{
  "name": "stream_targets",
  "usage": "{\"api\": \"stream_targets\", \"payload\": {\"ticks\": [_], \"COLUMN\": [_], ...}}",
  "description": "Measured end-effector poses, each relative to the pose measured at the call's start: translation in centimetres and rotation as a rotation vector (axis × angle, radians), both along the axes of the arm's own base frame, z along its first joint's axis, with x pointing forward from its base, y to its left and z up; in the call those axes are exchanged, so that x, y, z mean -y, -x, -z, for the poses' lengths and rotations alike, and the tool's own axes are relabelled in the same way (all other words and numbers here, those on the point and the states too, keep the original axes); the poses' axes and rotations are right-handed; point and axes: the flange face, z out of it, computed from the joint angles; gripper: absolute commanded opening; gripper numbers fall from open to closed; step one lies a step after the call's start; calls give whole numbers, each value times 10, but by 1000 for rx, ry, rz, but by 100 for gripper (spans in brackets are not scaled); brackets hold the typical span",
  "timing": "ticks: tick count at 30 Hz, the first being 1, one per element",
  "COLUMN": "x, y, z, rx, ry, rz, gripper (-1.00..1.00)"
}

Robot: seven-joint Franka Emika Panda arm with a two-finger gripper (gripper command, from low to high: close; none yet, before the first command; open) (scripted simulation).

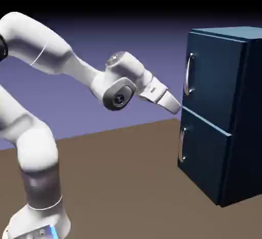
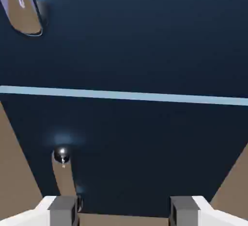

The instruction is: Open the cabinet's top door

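The dark navy cabinet (image 1: pixel 240 115) stands at the right of the exterior view. Its top door (image 1: pixel 212 77) is shut flat and carries a vertical curved silver handle (image 1: pixel 189 74) near its left edge. My gripper (image 1: pixel 176 107) hovers just in front of the pale seam (image 2: pixel 126 95) between the two doors, below that handle and not touching it. In the hand view the top door (image 2: pixel 145 31) fills the upper half, with the handle's lower end (image 2: pixel 26 9) at the top left. My gripper (image 2: pixel 123 213) is open, and nothing sits between its grey fingertips (image 2: pixel 63 210).
The shorter lower door (image 1: pixel 204 156) is also shut, and its own silver handle (image 1: pixel 181 145) shows as a shiny stub (image 2: pixel 63 167) just above my left fingertip. Brown tabletop (image 1: pixel 128 181) spreads between the robot's base and the cabinet.
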Motion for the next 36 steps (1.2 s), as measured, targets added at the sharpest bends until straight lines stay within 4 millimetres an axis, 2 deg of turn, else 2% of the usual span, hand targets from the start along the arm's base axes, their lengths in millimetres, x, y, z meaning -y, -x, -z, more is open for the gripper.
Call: {"api": "stream_targets", "payload": {"ticks": [10, 19, 28, 36], "x": [15, 10, -10, -36], "y": [14, 29, 38, 34], "z": [-57, -92, -110, -108], "rx": [130, 253, 376, 483], "ry": [-53, -87, -101, -95], "rz": [84, 121, 127, 114], "gripper": [0, 0, 0, 0]}}
